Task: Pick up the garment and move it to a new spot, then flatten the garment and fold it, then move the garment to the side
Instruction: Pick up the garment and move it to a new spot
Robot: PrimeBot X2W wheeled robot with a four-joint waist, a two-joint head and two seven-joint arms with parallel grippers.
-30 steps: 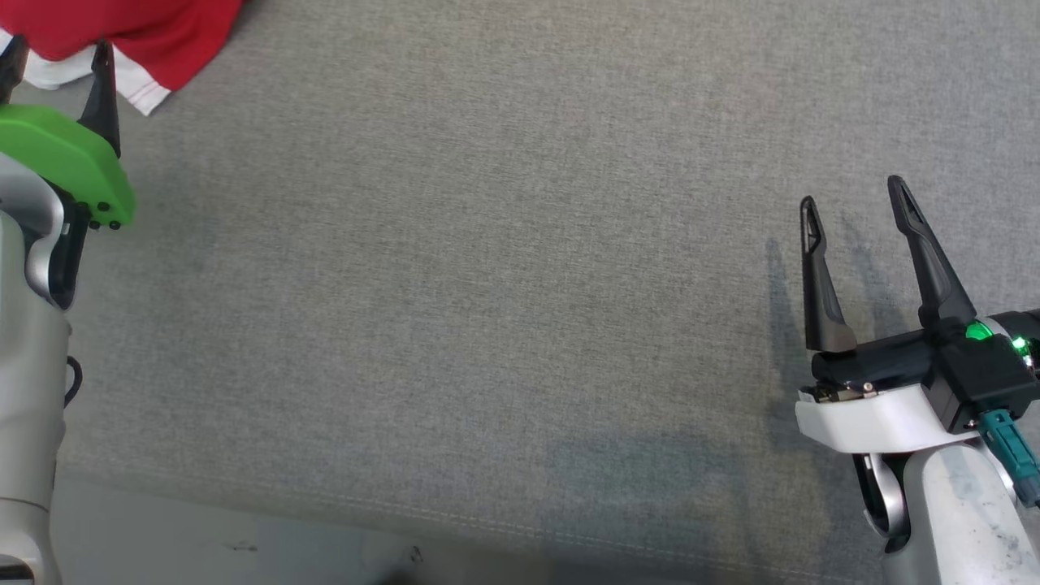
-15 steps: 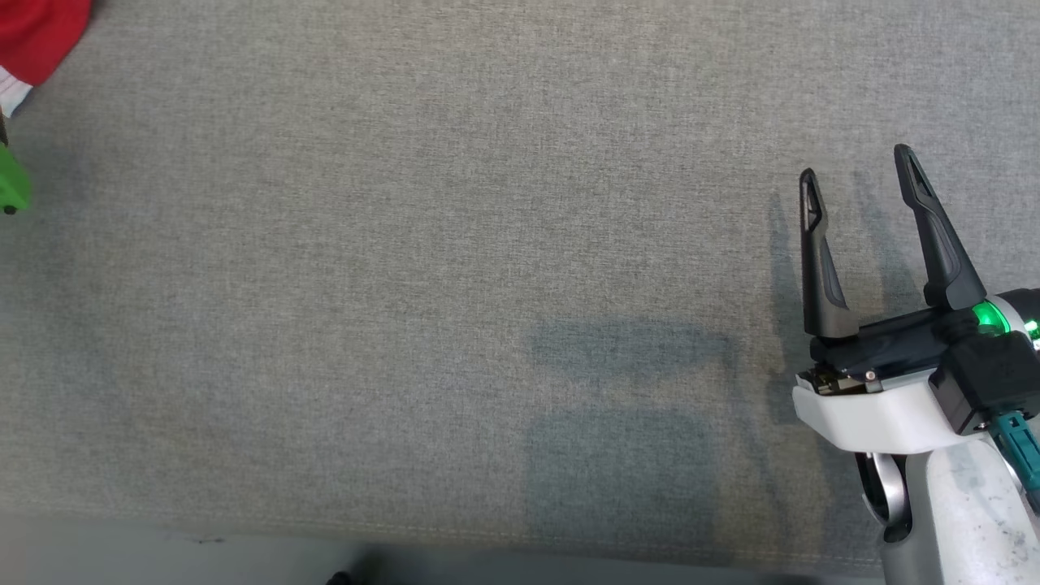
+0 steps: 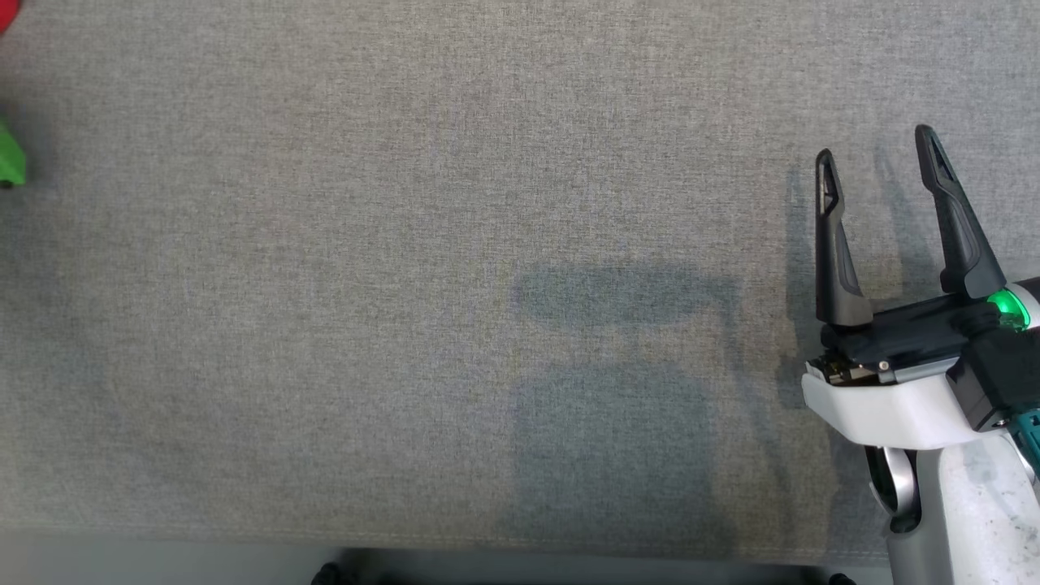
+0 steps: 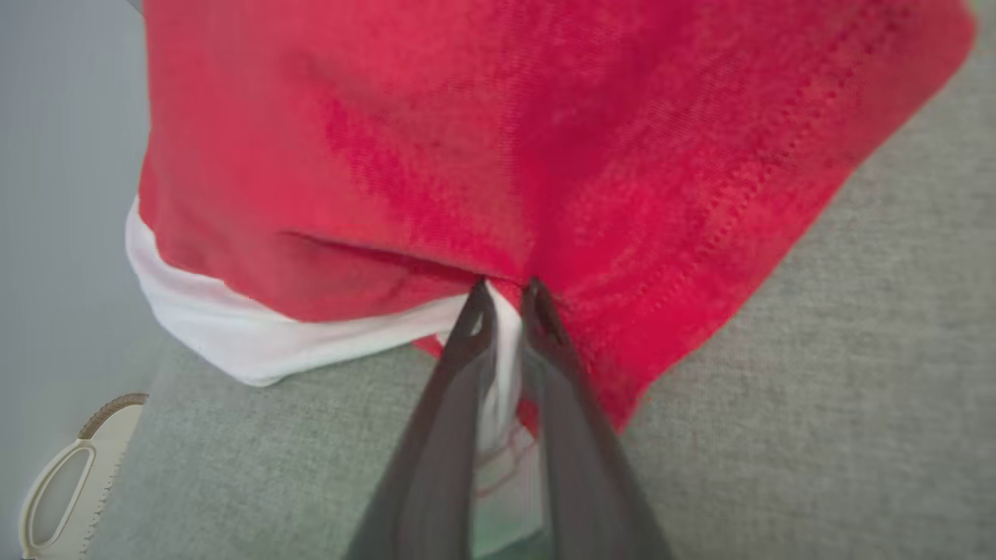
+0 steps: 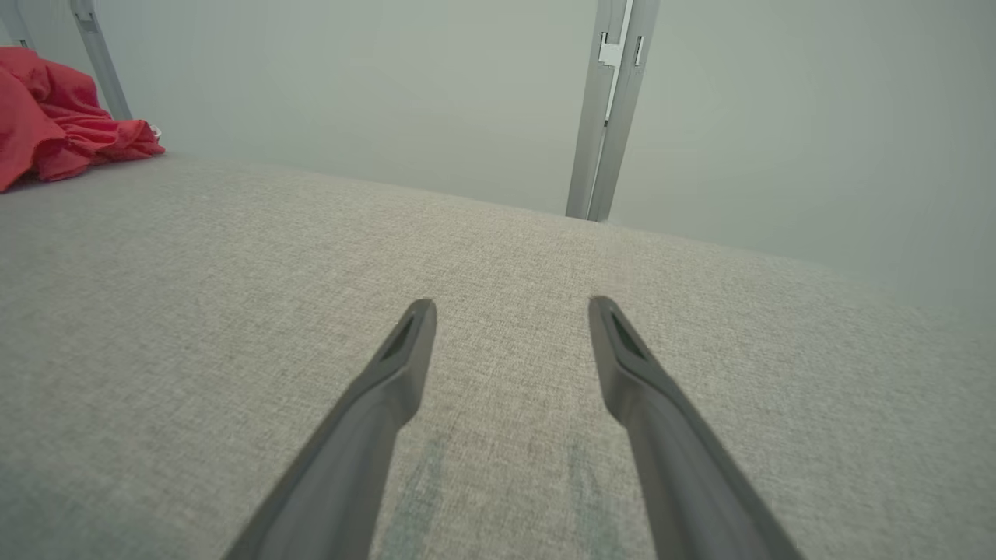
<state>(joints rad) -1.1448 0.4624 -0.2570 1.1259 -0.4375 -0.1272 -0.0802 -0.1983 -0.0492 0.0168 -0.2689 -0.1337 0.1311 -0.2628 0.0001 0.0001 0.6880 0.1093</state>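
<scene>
At centre of the left wrist view, the left gripper [image 4: 506, 289] has its two dark fingers nearly together, pinched on the white trim [image 4: 502, 342] of the red garment [image 4: 506, 140]. The garment fills the upper frame and lies on the grey fabric surface [image 4: 856, 350]. At right of the head view, the right gripper [image 3: 877, 145] hangs above that surface, fingers well apart, nothing held.

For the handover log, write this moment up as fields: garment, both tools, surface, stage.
garment: red garment with white trim, crumpled near the surface's left edge
left tool: fingers nearly together, pinching the garment's edge
right tool: open, holding nothing, over bare surface
surface: grey cloth surface
stage: garment gripped, not yet flattened or folded
</scene>
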